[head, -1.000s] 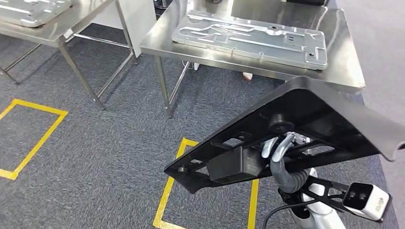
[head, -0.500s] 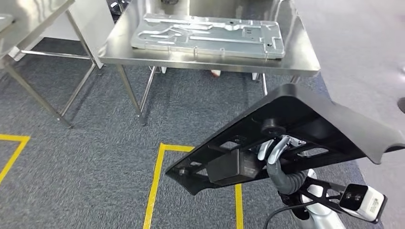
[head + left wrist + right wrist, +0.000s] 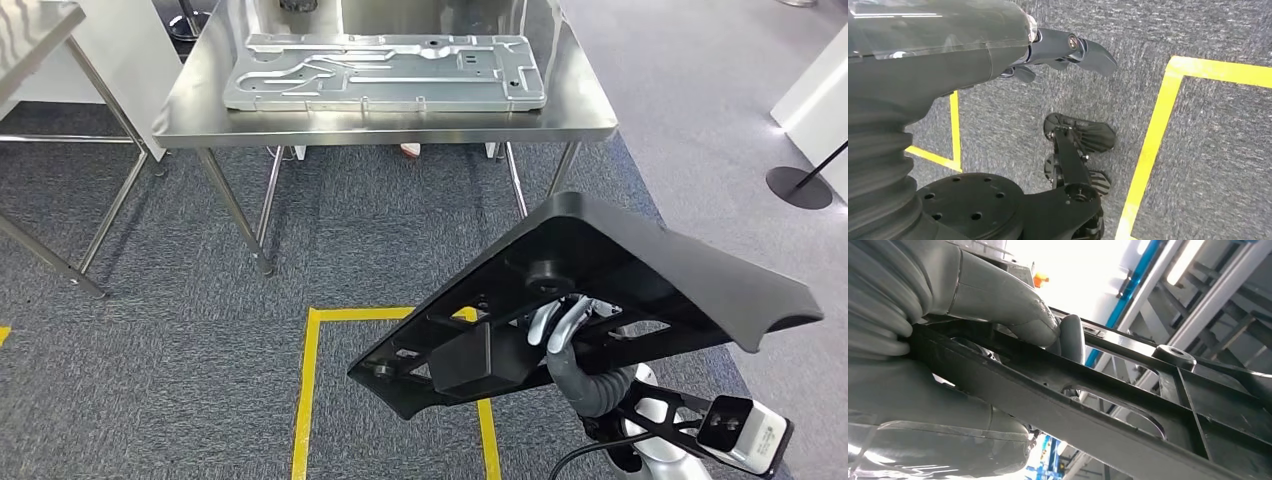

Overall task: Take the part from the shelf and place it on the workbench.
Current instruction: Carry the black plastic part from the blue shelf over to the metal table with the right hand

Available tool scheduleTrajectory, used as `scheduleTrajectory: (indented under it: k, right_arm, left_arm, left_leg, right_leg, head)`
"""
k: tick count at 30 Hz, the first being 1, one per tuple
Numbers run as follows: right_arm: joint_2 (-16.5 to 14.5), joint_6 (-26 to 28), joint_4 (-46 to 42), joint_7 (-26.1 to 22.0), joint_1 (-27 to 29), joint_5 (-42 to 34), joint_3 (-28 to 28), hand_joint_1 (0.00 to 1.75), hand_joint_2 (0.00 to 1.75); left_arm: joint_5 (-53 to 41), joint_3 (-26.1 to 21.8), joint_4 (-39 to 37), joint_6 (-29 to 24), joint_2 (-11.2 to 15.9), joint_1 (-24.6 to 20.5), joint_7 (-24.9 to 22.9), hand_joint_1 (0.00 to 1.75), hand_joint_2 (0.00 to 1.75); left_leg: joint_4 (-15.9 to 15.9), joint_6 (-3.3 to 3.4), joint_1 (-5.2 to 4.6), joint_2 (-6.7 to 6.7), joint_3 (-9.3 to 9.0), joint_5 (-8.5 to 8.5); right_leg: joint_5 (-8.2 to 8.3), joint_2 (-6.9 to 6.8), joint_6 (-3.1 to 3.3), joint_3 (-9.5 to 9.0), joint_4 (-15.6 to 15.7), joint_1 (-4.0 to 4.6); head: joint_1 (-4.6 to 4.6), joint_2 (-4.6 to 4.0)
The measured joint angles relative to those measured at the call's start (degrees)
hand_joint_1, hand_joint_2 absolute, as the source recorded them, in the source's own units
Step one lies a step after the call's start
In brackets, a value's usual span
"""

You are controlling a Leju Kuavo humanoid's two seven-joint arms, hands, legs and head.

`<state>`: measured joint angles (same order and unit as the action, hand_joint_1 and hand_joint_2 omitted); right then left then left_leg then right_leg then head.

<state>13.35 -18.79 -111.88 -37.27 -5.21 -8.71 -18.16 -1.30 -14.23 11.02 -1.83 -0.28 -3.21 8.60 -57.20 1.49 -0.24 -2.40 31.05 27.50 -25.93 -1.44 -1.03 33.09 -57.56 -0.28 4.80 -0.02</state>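
The steel counter (image 3: 590, 128) sits ahead of and above the right hand, well apart from it, with a big silver machined plate (image 3: 385, 72) already lying flat on top. Nearer in, the part (image 3: 650, 275), a broad black moulded panel with ribs, cut-outs and a boxy block underneath, rides tilted over the right hand (image 3: 562, 325), which is clamped on one of its underside ribs; the right wrist view shows the thumb (image 3: 1013, 310) pressed over a thin bar. It looks rigid and fairly light for its size, but wide and off-balance, held near the middle, so it could swing or slip on that smooth plastic. The ribs give the surest hold. Down low, the left hand (image 3: 1058, 50) hangs over carpet, fingers loosely apart, holding nothing.
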Motion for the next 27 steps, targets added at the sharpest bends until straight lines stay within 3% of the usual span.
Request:
scheduleTrajectory:
  k: [3, 5, 8, 9, 10, 11, 13, 15, 18, 19, 21, 23, 24, 25, 26, 27]
  right_arm:
    - [0.0, -0.56, -0.74, -0.02, 0.96, 0.77, 0.17, 1.75, 1.75]
    - [0.04, -1.12, -1.54, -0.02, 1.59, 1.45, 0.36, 1.75, 1.75]
    - [0.17, -1.33, -2.02, -0.02, 2.34, 1.99, 0.46, 1.75, 1.75]
    - [0.17, -1.4, -2.05, -0.02, 2.66, 2.09, 0.49, 1.75, 1.75]
    - [0.17, -1.49, -2.11, -0.02, 2.94, 2.18, 0.56, 1.75, 1.75]
    - [0.17, -1.63, -2.23, -0.02, 3.21, 2.27, 0.65, 1.75, 1.75]
    - [0.17, -2.02, -2.65, -0.02, 3.78, 2.51, 0.89, 1.75, 1.75]
    - [0.17, -2.39, -3.16, -0.02, 4.43, 2.79, 1.15, 1.75, 1.75]
    - [0.17, -2.86, -4.03, -0.02, 5.53, 3.22, 1.6, 1.75, 1.75]
    - [0.16, -3.0, -4.36, -0.03, 5.8, 3.4, 1.72, 1.75, 1.75]
    - [0.13, -3.2, -4.88, -0.04, 6.2, 3.72, 2.07, 1.75, 1.75]
    - [0.07, -3.34, -5.08, -0.04, 6.66, 3.87, 2.49, 1.75, 1.75]
    - [0.04, -3.38, -5.09, -0.03, 6.91, 3.91, 2.67, 1.75, 1.75]
    - [0.02, -3.41, -5.12, -0.03, 7.14, 3.95, 2.81, 1.75, 1.75]
    - [0.02, -3.44, -5.19, -0.03, 7.33, 4.0, 2.94, 1.75, 1.75]
    - [0.02, -3.47, -5.32, -0.03, 7.47, 4.09, 3.08, 1.75, 1.75]
  left_arm:
    - [-0.03, 0.0, 0.03, 0.37, -0.01, 0.03, 0.07, 0.0, 1.75]
    - [-0.06, -0.02, 0.08, 0.53, -0.01, 0.04, 0.21, 0.0, 1.75]
    - [-0.19, -0.05, 0.11, 0.75, -0.02, 0.37, 0.27, 0.0, 1.75]
    - [-0.28, -0.06, 0.11, 0.8, -0.02, 0.54, 0.27, 0.0, 1.75]
    - [-0.35, -0.08, 0.11, 0.81, -0.01, 0.7, 0.27, 0.0, 1.75]
    - [-0.4, -0.11, 0.11, 0.82, -0.01, 0.81, 0.27, 0.0, 1.75]
    - [-0.46, -0.23, 0.1, 0.82, 0.02, 0.93, 0.27, 0.0, 1.75]
    - [-0.5, -0.35, 0.1, 0.82, 0.04, 0.93, 0.27, 0.0, 1.75]
    - [-0.56, -0.42, 0.09, 0.8, 0.01, 0.85, 0.28, 0.0, 1.75]
    - [-0.57, -0.44, 0.1, 0.8, -0.01, 0.91, 0.3, 0.0, 1.75]
    - [-0.66, -0.46, 0.11, 0.79, -0.03, 0.95, 0.33, 0.0, 1.75]
    - [-0.87, -0.48, 0.11, 0.78, -0.01, 0.88, 0.36, 0.0, 1.75]
    - [-0.97, -0.48, 0.11, 0.78, -0.01, 0.89, 0.36, 0.0, 1.75]
    - [-1.05, -0.48, 0.11, 0.78, -0.01, 0.94, 0.36, 0.0, 1.75]
    - [-1.1, -0.48, 0.11, 0.79, -0.01, 0.98, 0.35, 0.0, 1.75]
    - [-1.18, -0.48, 0.11, 0.79, -0.01, 1.0, 0.35, 0.0, 1.75]
  left_leg:
    - [0.0, -1.04, 0.15, -0.11, -0.25, 0.55]
    - [-3.04, -1.6, 0.28, 0.74, 0.87, 2.2]
    - [-15.07, -2.03, 0.41, 1.84, 7.27, 6.7]
    - [-17.61, -2.09, 0.42, 1.89, 9.06, 6.89]
    - [-17.83, -2.1, 0.42, 1.89, 9.79, 5.78]
    - [-15.55, -2.03, 0.42, 1.9, 9.31, 3.48]
    - [-7.44, -1.68, 0.38, 2.21, 6.29, -1.67]
    - [-2.12, -1.05, 0.24, 2.68, 4.1, -3.33]
    - [-0.83, 0.13, 0.16, 2.82, 3.11, -2.25]
    - [-0.55, 0.5, 0.24, 2.77, 2.46, -1.93]
    - [-0.13, 0.98, 0.35, 2.68, 1.03, -1.22]
    - [-0.07, 1.15, 0.31, 2.65, -0.13, -0.21]
    - [-0.07, 1.13, 0.29, 2.67, -0.8, 0.39]
    - [-0.07, 1.07, 0.27, 2.68, -1.61, 1.05]
    - [-0.07, 0.97, 0.27, 2.68, -2.55, 1.75]
    - [-0.05, 0.86, 0.27, 2.67, -3.59, 2.51]
  right_leg:
    - [-0.37, 0.4, 0.91, -0.33, 0.73, 0.18]
    - [-0.47, 0.66, 1.59, -1.19, 1.33, -0.06]
    - [-1.23, 1.11, 2.19, -2.42, 1.47, 0.03]
    - [-1.61, 1.39, 2.22, -2.88, 1.44, 0.09]
    - [-2.01, 1.71, 2.18, -3.41, 1.42, 0.12]
    - [-2.5, 2.01, 2.09, -4.1, 1.41, 0.11]
    - [-3.66, 2.41, 1.77, -5.5, 1.38, 0.14]
    - [-4.55, 2.7, 1.2, -6.1, 1.37, 0.18]
    - [-4.49, 2.85, 0.27, -6.11, 0.44, 0.11]
    - [-4.32, 2.67, 0.04, -5.51, -1.18, 0.1]
    - [-4.99, 2.23, -0.3, -1.93, -7.2, -0.04]
    - [-7.63, 2.06, -0.66, 3.62, -14.2, -0.24]
    - [-9.02, 2.04, -0.79, 5.91, -16.18, -0.35]
    - [-9.66, 1.99, -0.83, 7.32, -16.39, -0.43]
    - [-9.02, 1.91, -0.76, 7.79, -14.84, -0.47]
    - [-6.9, 1.77, -0.55, 7.49, -11.8, -0.47]
  head:
    - [0.01, 0.0]
    - [0.01, 0.0]
    - [0.01, 0.0]
    - [0.01, 0.0]
    - [0.01, 0.0]
    - [0.01, 0.0]
    - [0.01, 0.0]
    - [0.01, 0.0]
    - [0.02, 0.0]
    - [0.02, 0.0]
    - [0.01, 0.0]
    - [0.01, 0.0]
    - [0.01, 0.0]
    - [0.01, 0.0]
    - [0.01, 0.0]
    - [0.01, 0.0]
